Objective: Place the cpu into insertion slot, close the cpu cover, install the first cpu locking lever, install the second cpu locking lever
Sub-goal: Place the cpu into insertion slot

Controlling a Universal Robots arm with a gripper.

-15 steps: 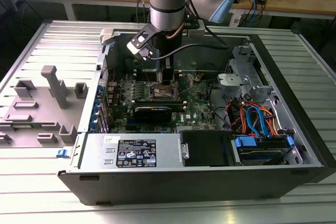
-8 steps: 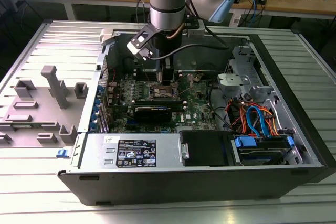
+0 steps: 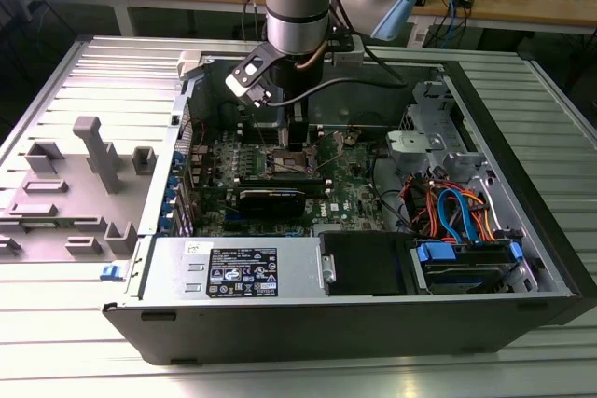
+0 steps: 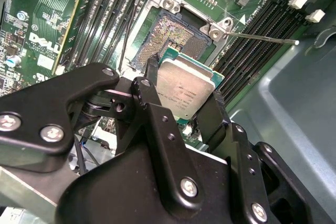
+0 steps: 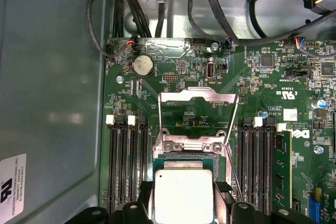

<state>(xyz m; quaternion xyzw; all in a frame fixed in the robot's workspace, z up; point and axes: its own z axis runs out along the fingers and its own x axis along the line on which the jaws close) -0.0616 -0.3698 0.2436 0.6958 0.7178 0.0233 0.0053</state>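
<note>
Pincer: my gripper (image 4: pixel 185 92) is pinching the cpu (image 4: pixel 181 80) by two opposite edges, with a black finger (image 4: pixel 153 72) on each side.
Cpu: its silver-grey top faces up. In both wrist views it sits between my fingers, over the near edge of the insertion slot (image 4: pixel 176 35) and not squared up in it. I cannot tell whether it touches the slot.
Insertion slot: it lies open, with its field of gold contacts bare beyond the chip.
Cpu cover: in the first wrist view the silver frame (image 5: pixel 197 96) is swung up and back off the slot, and green board shows through its window.
Levers: in the second wrist view one thin metal rod (image 4: pixel 257 38) sticks out from the slot's corner over the memory slots (image 4: pixel 273 19). A second rod (image 4: pixel 128 27) stands free on the other side.
Arm: in the exterior view I reach straight down into the open computer case (image 3: pixel 308 337), my gripper (image 3: pixel 291 148) low over the motherboard (image 3: pixel 354 188).
</note>
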